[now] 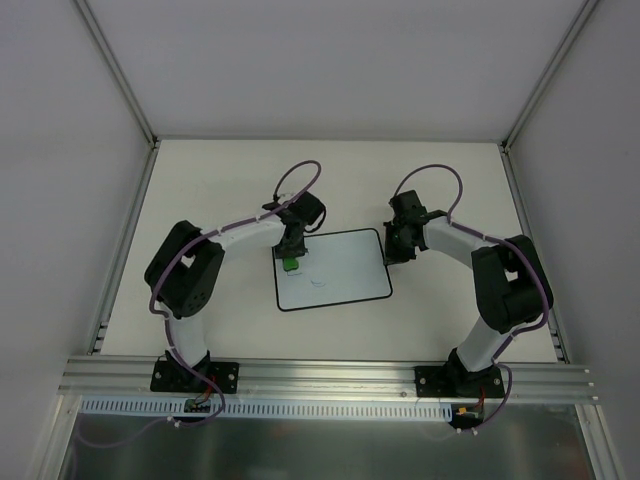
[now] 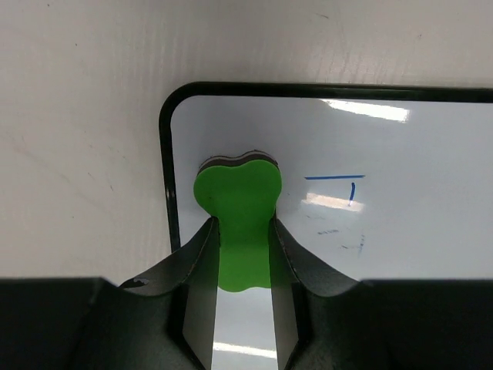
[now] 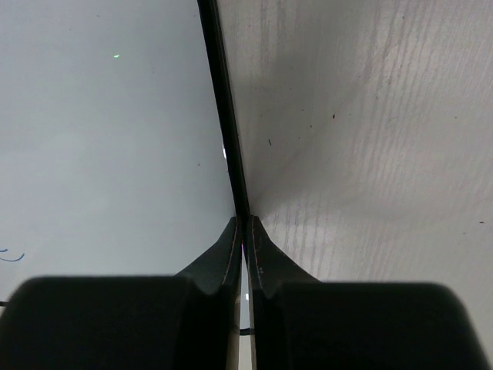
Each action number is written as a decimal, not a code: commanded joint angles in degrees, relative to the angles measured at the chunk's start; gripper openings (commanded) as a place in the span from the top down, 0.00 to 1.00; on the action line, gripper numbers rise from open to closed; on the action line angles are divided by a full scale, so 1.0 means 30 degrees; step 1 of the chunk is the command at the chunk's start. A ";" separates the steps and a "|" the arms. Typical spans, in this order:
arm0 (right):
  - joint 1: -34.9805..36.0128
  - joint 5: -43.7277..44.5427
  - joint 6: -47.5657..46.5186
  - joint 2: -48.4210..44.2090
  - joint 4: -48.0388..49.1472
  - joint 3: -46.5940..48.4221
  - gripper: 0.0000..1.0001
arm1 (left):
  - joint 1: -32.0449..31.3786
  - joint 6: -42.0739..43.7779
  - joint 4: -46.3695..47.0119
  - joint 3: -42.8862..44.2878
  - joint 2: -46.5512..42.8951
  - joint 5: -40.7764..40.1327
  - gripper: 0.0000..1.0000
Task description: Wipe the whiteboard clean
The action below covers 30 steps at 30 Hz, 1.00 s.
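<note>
The whiteboard (image 1: 345, 272) lies flat on the table in the middle. My left gripper (image 1: 290, 256) is shut on a green eraser (image 1: 289, 264) near the board's far left corner. In the left wrist view the eraser (image 2: 239, 204) stands between my fingers (image 2: 241, 225) on the whiteboard (image 2: 416, 146), with a blue line mark (image 2: 335, 179) and faint smudges to its right. My right gripper (image 1: 397, 250) is shut, its tips (image 3: 243, 223) resting on the board's black right border (image 3: 222, 100). A small blue mark (image 3: 11, 256) shows at the left of that view.
Bare cream table (image 1: 210, 190) surrounds the board. Grey walls enclose it at the back and on both sides. An aluminium rail (image 1: 330, 372) runs along the near edge by the arm bases.
</note>
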 commanded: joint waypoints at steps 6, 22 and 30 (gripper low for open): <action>0.0153 0.0853 0.0197 0.0469 -0.0472 -0.0416 1.00 | -0.0985 0.2364 -0.1779 0.3643 0.3307 0.2314 1.00; 0.0183 0.0912 0.0169 0.0645 -0.0501 -0.0299 1.00 | 0.0972 0.2776 -0.2511 0.1251 0.1994 0.2113 1.00; 0.0212 0.0912 0.0168 0.0645 -0.0473 -0.0269 1.00 | 0.0624 0.2660 -0.2482 -0.1267 0.0616 0.3254 1.00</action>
